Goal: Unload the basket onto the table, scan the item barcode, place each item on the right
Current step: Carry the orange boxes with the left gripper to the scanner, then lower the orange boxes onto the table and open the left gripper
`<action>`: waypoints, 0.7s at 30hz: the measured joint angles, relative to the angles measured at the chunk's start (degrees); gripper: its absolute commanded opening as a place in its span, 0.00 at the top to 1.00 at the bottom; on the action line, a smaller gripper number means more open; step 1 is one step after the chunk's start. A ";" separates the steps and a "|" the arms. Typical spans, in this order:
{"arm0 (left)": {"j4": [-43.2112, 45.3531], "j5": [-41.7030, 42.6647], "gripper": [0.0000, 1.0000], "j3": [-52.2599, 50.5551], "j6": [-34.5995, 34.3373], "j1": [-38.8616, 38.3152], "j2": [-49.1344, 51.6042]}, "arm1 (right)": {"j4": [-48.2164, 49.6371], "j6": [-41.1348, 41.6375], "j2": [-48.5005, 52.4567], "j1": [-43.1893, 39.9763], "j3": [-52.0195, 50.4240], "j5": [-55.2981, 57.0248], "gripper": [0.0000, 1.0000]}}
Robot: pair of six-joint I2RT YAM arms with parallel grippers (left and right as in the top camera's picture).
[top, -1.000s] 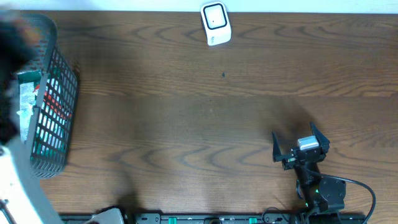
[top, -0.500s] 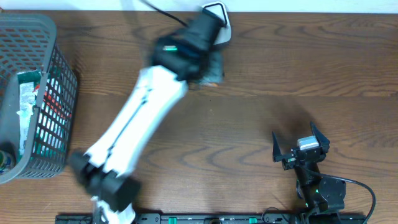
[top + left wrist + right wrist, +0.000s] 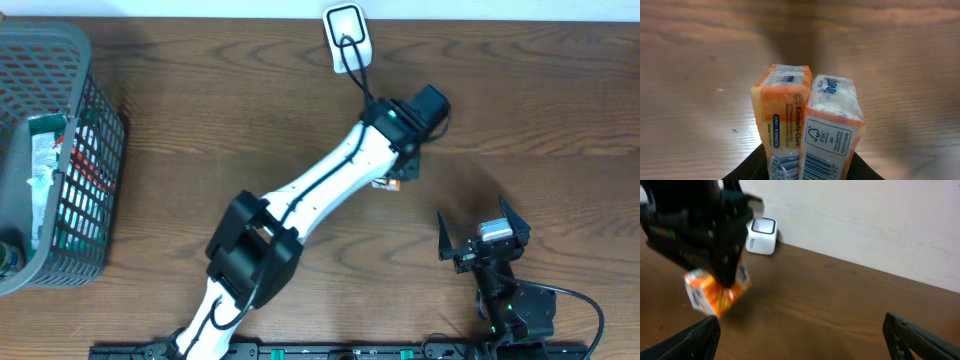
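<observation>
In left wrist view, barcoded pack [image 3: 832, 135]

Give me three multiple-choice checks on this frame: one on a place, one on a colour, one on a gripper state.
1. Where on the table is the white scanner?
A. in the middle
B. at the near edge, by the arm bases
C. at the far edge, around the centre

2. What is the main colour of the tissue pack in the left gripper?
A. blue
B. orange
C. green

3. What state is the right gripper in?
A. open and empty
B. shut on the tissue pack
C. shut on the scanner

Answers:
1 C: the overhead view shows the scanner at the top edge of the table.
2 B: the left wrist view shows an orange wrapper with white panels.
3 A: its fingers are spread wide over bare wood.
</observation>
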 measured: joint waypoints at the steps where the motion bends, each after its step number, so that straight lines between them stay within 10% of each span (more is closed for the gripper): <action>1: 0.37 0.02 0.65 0.00 -0.59 -0.48 0.52 | 0.00 0.00 0.00 0.00 0.00 0.00 0.01; 21: 7.28 5.70 0.68 0.00 -4.02 -2.69 7.21 | 0.00 0.00 0.00 0.00 0.00 0.02 0.01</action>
